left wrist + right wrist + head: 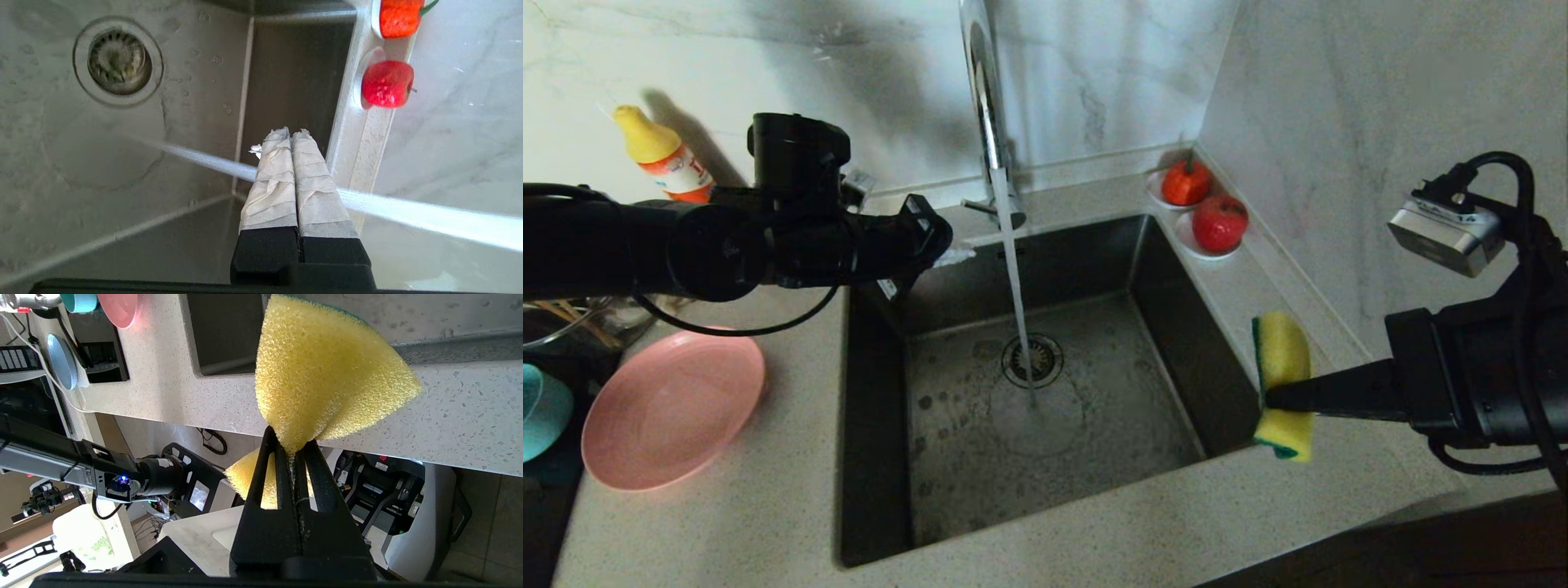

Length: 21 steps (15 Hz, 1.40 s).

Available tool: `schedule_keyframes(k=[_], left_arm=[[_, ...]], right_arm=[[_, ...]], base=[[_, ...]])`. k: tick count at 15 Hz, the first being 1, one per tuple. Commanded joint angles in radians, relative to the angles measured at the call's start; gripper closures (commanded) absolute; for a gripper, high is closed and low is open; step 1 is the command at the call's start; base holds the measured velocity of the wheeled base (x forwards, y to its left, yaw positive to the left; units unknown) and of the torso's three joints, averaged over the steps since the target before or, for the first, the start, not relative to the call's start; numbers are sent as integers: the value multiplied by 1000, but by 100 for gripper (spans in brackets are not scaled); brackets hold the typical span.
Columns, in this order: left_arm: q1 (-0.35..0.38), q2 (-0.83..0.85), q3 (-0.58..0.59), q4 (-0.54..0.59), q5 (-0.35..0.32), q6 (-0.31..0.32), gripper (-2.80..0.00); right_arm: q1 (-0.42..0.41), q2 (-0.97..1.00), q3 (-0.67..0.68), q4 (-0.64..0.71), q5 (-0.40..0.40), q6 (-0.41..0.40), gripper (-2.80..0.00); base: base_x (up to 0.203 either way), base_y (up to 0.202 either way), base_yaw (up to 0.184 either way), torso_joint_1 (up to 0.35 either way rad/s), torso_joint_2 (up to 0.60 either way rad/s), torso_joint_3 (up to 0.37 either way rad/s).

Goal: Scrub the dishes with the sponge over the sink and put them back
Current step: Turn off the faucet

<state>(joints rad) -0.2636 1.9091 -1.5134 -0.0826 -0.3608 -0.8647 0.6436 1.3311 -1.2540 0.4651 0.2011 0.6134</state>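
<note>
The right gripper [1270,398] is stationed at the near right corner of the sink [1176,343], its jaws pinching the sponge [1284,384] across the middle so that the yellow foam flares out on both sides; this grip keeps the pad upright at the basin edge, presumably ready for scrubbing. On the counter to the left, well apart from the sponge, lies the pink plate [674,408], with the teal bowl [541,408] just beside it at the picture's edge; neither is held. Farther back, the left gripper [291,134] hovers over the rear left part of the basin with its taped jaws pressed together and nothing between them, so no dish is yet presented. Water runs from the tap [984,90] onto the drain strainer [1032,359], wetting the basin for washing. Two red fruits [1218,222] on white saucers sit at the far right corner.
</note>
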Motion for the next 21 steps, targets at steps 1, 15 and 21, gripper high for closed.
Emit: schedule_keyframes(k=[1,15,21], left_arm=[[0,30,-9,-47,45,-4,0],[-12,85,-90,-143,135,-13,0],[-15,106,-128,-147,107,-25,0]], right_arm=[[-1,-11,2,4,1,3,0],[-1,-6,7,4,1,5,0],[-2,-12,15,4,12,5,0]], base=[[0,0,0,0,0,0],[0,0,0,0,0,0],[0,0,0,0,0,0]])
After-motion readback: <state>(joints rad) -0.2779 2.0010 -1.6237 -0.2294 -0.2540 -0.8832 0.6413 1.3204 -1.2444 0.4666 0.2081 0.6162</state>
